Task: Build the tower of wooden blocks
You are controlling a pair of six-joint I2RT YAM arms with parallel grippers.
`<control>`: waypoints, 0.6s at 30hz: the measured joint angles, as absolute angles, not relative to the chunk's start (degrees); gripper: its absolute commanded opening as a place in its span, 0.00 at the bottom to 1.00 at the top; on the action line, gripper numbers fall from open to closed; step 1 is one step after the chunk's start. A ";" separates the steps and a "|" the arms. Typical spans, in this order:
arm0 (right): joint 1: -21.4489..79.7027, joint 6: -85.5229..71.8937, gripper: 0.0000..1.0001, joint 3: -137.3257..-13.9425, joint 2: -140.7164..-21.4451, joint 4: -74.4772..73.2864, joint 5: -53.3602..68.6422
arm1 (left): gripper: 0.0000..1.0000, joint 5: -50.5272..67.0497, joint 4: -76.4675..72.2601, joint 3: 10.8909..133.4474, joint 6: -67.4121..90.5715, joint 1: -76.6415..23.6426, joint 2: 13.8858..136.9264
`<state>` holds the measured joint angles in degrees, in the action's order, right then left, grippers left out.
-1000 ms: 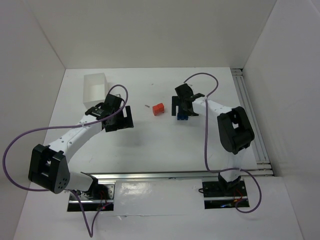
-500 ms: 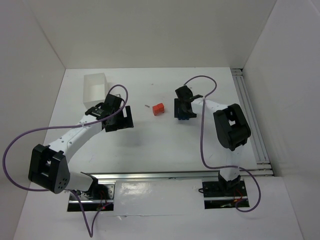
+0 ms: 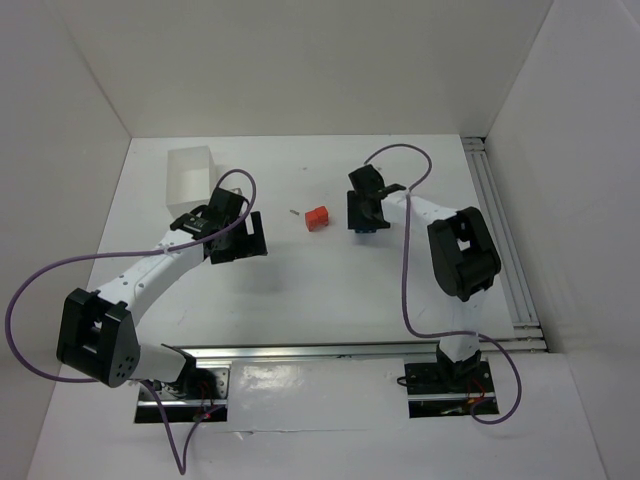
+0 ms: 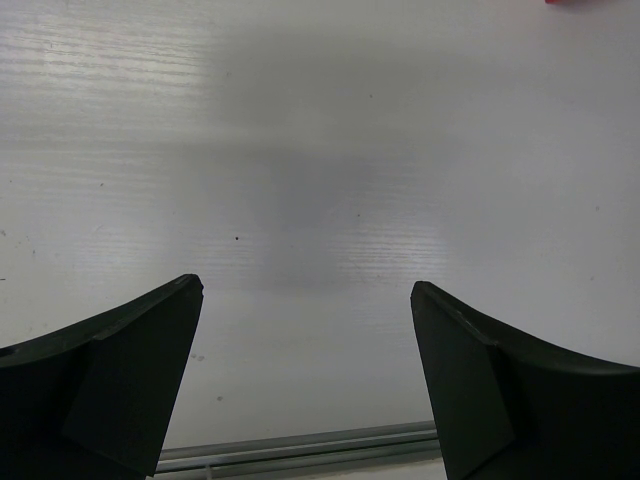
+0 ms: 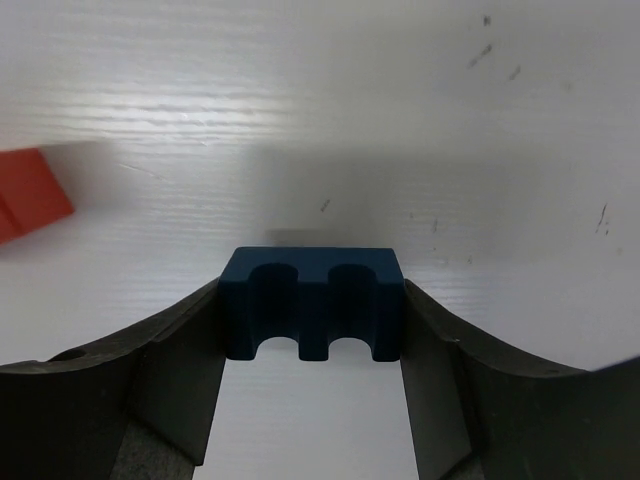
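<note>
1. The red-orange block (image 3: 317, 218) lies on the white table (image 3: 300, 290). Every place below is given from this block.
2. The right gripper (image 5: 312, 300) is to the right of the red-orange block in the top view, near it but not touching it.
3. Its jaws are drawn in to the width of the notched blue block (image 5: 312, 290). One finger presses flat on each side face, so the block is clamped between them.
4. In the right wrist view the blue block's two arched notches open along its lower edge. The red-orange block shows at the left edge of that view, clear of the fingers.
5. I cannot tell whether the blue block rests on the table or hangs just above it.
6. The left gripper (image 4: 305, 290) is to the left of the red-orange block and farther from it than the right gripper is.
7. Its jaws are spread wide, with only bare table between them, and it holds nothing.
8. A white box (image 3: 190, 175) stands farther left of the red-orange block, towards the back wall.
</note>
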<state>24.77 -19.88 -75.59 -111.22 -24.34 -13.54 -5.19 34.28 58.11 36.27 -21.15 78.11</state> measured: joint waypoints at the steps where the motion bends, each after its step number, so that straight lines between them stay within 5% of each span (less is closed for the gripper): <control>1: 24.93 -19.38 0.54 -76.69 -111.20 -24.77 -13.63 | 0.99 -5.21 34.30 58.11 36.27 -21.15 78.11; 18: 33.19 -9.98 0.56 -105.91 -115.28 -31.16 -9.15 | 0.99 -6.63 35.64 58.28 36.23 -21.15 78.11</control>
<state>33.19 -9.98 -105.91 -115.28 -31.16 -9.15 -6.63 35.64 58.28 36.23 -21.15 78.11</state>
